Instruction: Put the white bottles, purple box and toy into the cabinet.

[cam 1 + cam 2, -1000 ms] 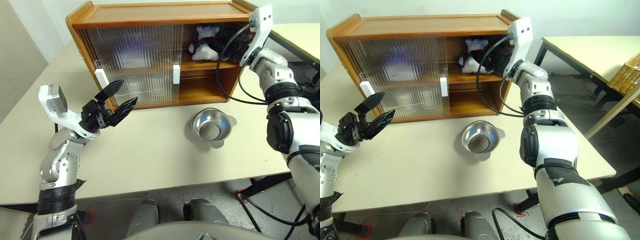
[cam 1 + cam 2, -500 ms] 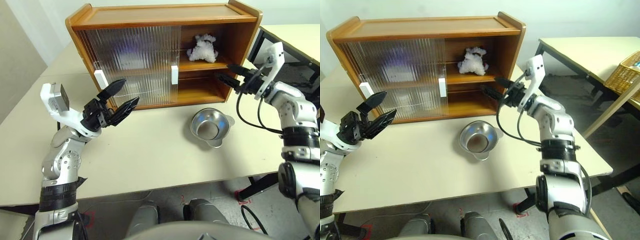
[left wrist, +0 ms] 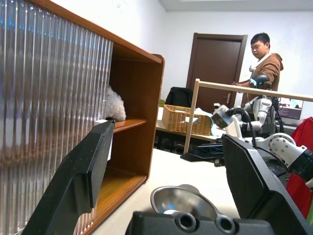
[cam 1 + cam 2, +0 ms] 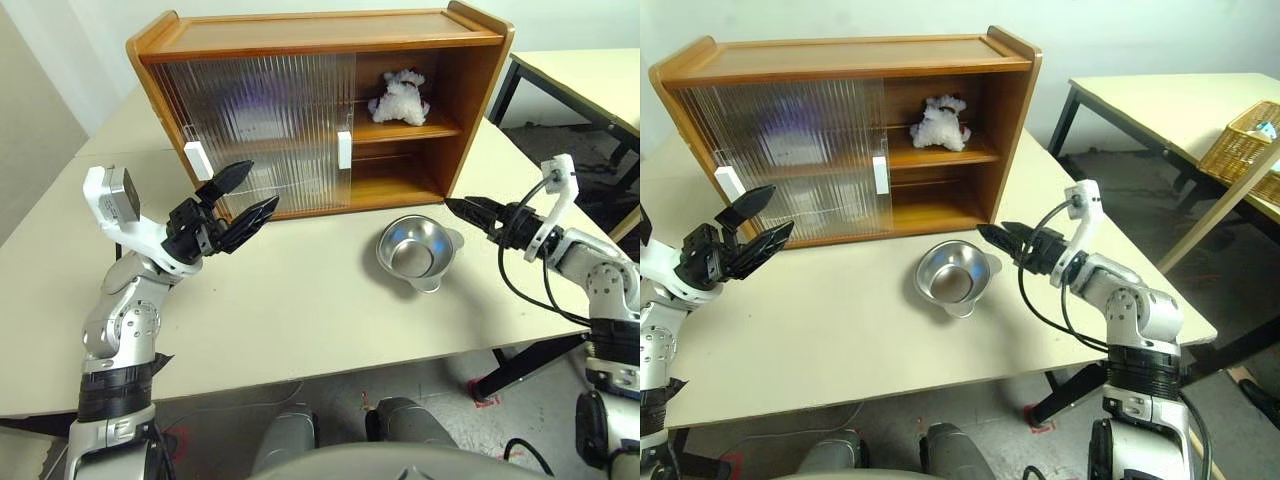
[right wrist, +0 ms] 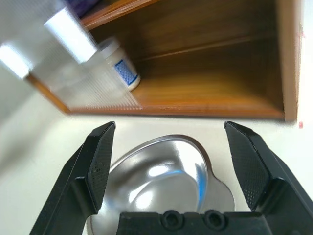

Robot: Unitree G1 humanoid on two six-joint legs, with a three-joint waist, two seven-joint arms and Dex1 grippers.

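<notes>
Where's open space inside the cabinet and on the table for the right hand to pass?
Free: the lower shelf's open right bay of the cabinet, and bare table between the left gripper and the metal bowl. Tighter: the upper bay, holding the toy, and behind the door, a white bottle.

A silver metal bowl [image 4: 416,252] sits upright on the cream tabletop [image 4: 300,310] just ahead of the right claw [image 4: 470,211] and well off to the side of the left claw [image 4: 240,196], while farther off a wicker basket [image 4: 1240,150] rests on what seems a second table [image 4: 1160,95], and a person [image 3: 261,61] stands by a dark door [image 3: 215,68].
</notes>
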